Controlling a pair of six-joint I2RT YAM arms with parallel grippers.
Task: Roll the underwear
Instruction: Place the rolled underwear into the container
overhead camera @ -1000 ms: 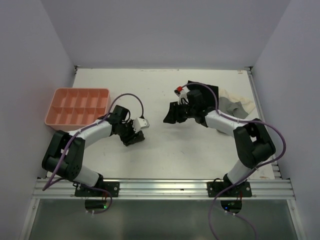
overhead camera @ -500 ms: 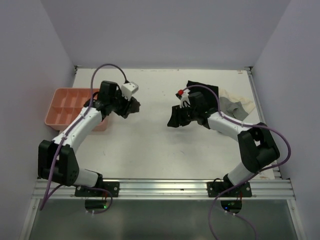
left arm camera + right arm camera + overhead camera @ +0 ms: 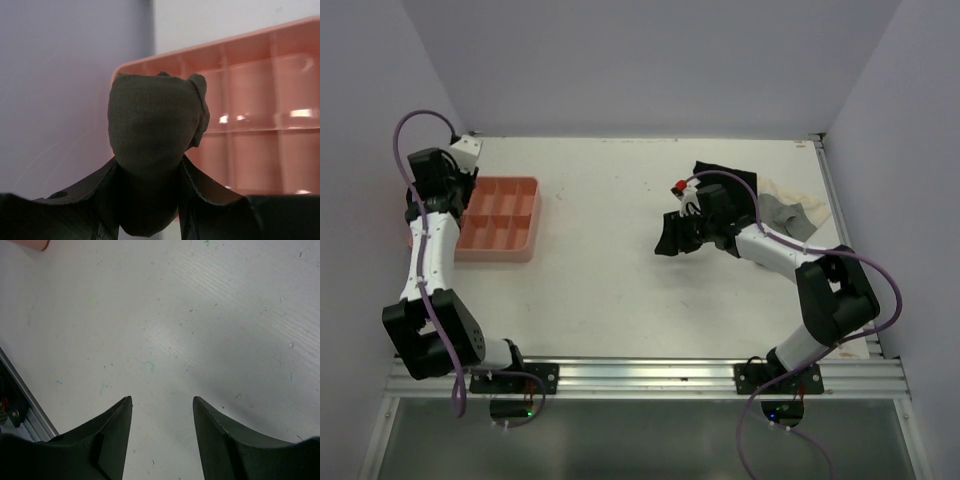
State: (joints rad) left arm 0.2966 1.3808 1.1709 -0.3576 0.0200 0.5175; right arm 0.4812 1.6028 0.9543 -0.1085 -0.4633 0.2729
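The underwear [image 3: 152,130] is a bunched dark olive-grey bundle held between the fingers of my left gripper [image 3: 150,172], which is shut on it. In the top view my left gripper [image 3: 447,180] is raised at the far left, by the left end of the pink tray [image 3: 505,240], close to the wall; the bundle hardly shows there. My right gripper [image 3: 670,236] is open and empty, low over bare table right of centre. The right wrist view shows its fingertips [image 3: 125,405] spread wide over the white surface.
The pink tray [image 3: 260,100] has several empty compartments. A black garment [image 3: 732,180] and a grey-and-cream garment [image 3: 790,212] lie at the back right behind my right arm. The left wall [image 3: 55,90] is close to my left gripper.
My left arm has swung from the table's middle up and far left to the tray's left end, carrying the underwear. My right arm has barely moved.
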